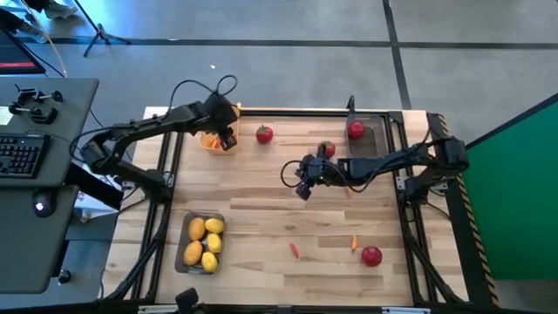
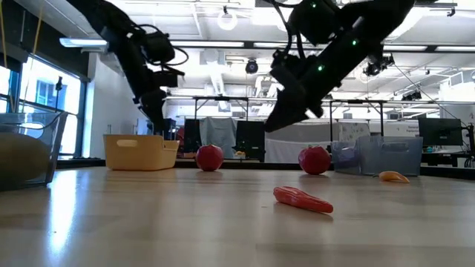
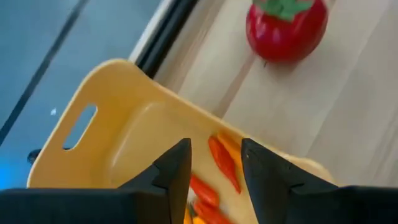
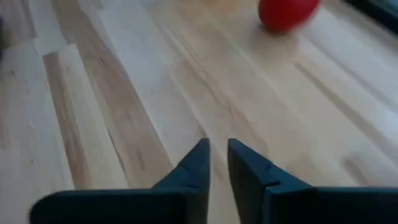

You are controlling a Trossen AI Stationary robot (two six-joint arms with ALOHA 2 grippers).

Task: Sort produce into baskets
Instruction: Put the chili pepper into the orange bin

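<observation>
A thin orange-red carrot piece [image 2: 303, 199] lies nearest on the pale wooden counter [image 1: 288, 218]. The left end effector [image 3: 214, 163], fingers spread and empty, hovers over the yellow-orange plastic basket [image 3: 118, 124] holding carrots. The right end effector [image 4: 217, 155], slightly parted, hangs mid-counter. Desks and monitors fill the room behind.

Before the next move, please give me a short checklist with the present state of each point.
1. Left gripper above the yellow basket, fingers apart, nothing between them: ok.
2. Carrots lie inside that basket: ok.
3. Right gripper empty over bare table: ok.
4. Lemons all in the front tray: ok.
5. All produce sorted: not ok, tomatoes and loose carrots remain on the table.
</observation>
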